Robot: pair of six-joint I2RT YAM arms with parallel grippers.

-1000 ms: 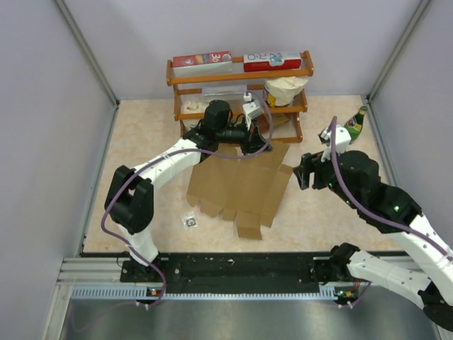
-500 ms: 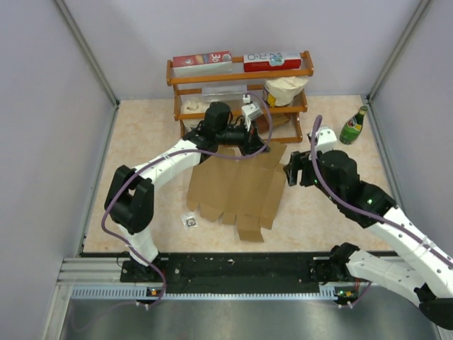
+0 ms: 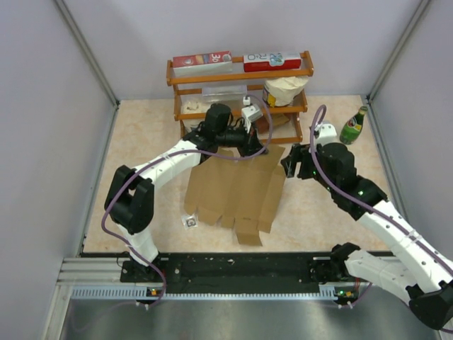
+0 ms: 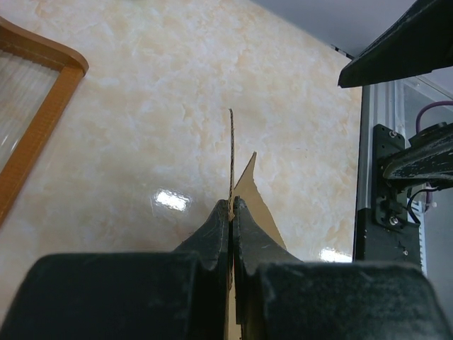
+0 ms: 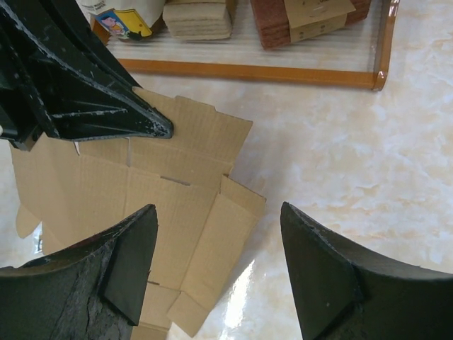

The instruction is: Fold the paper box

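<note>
Flat, brown, creased paper box (image 3: 233, 188) with flaps sticking out. Pinched tight at far edge by left gripper (image 4: 231, 205). Beside it, wide-open right gripper (image 5: 218, 210), holding nothing.

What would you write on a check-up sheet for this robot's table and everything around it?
Surface: pale marbled table, glossy.
Job's things: paper box is an unfolded flat brown sheet.
Clutter: green bottle stands at the right; small object by the sheet's near-left corner, too small to identify.
Grippers: left gripper shut on the sheet's far edge; right gripper open above the sheet's right side.
Cables: a purple cable loops along each arm.
Surroundings: wooden shelf with cartons at the back; plain grey walls.
</note>
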